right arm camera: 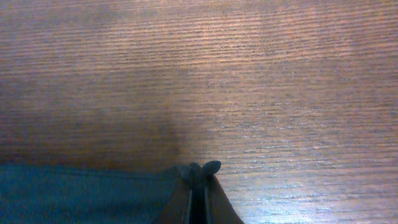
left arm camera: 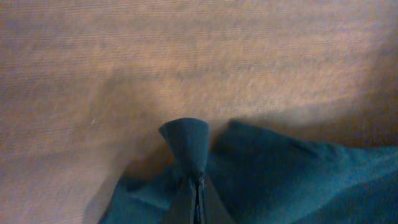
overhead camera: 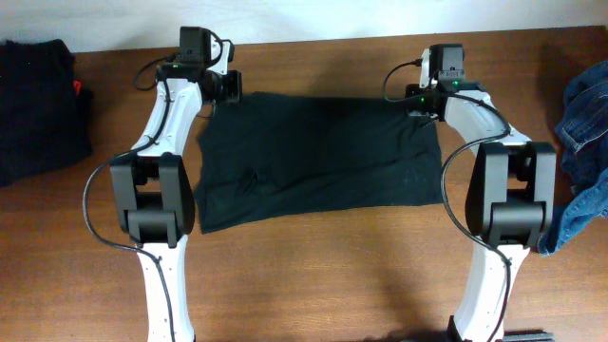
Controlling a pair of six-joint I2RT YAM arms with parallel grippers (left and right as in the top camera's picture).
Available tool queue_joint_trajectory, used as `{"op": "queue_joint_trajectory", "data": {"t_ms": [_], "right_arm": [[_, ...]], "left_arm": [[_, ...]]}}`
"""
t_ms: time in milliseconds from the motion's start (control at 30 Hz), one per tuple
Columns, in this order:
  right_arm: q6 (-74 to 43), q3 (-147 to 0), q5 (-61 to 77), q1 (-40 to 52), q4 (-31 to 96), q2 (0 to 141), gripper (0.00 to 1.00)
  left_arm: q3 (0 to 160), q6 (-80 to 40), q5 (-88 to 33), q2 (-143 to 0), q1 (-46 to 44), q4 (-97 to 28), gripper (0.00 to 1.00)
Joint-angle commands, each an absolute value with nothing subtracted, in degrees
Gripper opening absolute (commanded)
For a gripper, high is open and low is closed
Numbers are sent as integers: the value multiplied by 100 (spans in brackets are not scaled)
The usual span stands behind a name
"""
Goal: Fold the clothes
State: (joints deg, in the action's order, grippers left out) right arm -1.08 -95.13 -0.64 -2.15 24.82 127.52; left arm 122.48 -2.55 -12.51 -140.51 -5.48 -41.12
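**A:** What sits nearest the robot's side?

**B:** Bare worktop (overhead camera: pixel 313 290). The 2 arms rise from it, the left arm (overhead camera: pixel 152 195) and the right arm (overhead camera: pixel 508 195), and they flank the T-shirt (overhead camera: pixel 318 157). Neither arm covers the middle of the cloth.

**A:** Anything off to the sides?

**B:** A denim garment (overhead camera: pixel 584 142) is bunched at the right edge, well apart from the shirt. A dark pile (overhead camera: pixel 33 104) lies at the left edge with a red patch (overhead camera: pixel 81 92) showing at its side, also well apart.

**A:** How does the shirt look?

**B:** It is very dark, plain, and spread flat in the middle of the worktop as a rough 4-sided shape. A small wrinkle shows near its near-left part, and the near edge slants a little. I cannot tell where the collar is.

**A:** Its long axis?

**B:** Left to right, across the worktop, with the long edges facing the robot and the far side.

**A:** And farther out?

**B:** The left gripper (overhead camera: pixel 233 87) is clenched on the far-left corner. The left wrist view shows a tuft of fabric poking past the closed tips. The right gripper (overhead camera: pixel 425 103) is clamped on the far-right corner, where only a small nub of cloth sticks out. Beyond both is bare wood, then a pale wall (overhead camera: pixel 313 14).
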Motion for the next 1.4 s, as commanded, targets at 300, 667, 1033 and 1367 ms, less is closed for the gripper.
{"op": "queue_joint_trajectory", "data": {"t_ms": [300, 667, 1033, 1367], "right_arm": [[-86, -9550, -67, -266, 3074, 12075, 4], [-86, -9550, 43, -266, 3957, 11852, 4], [-89, -9548, 303, -266, 4644, 11852, 4], [-86, -9548, 301, -266, 5164, 11852, 4]], "left_arm": [[12361, -207, -1002, -13336, -508, -4598, 0], [12361, -211, -735, -13290, -508, -5494, 1], [12361, -346, -703, -13067, -508, -6495, 1], [12359, -624, -703, -13067, -508, -7343, 1]]}}
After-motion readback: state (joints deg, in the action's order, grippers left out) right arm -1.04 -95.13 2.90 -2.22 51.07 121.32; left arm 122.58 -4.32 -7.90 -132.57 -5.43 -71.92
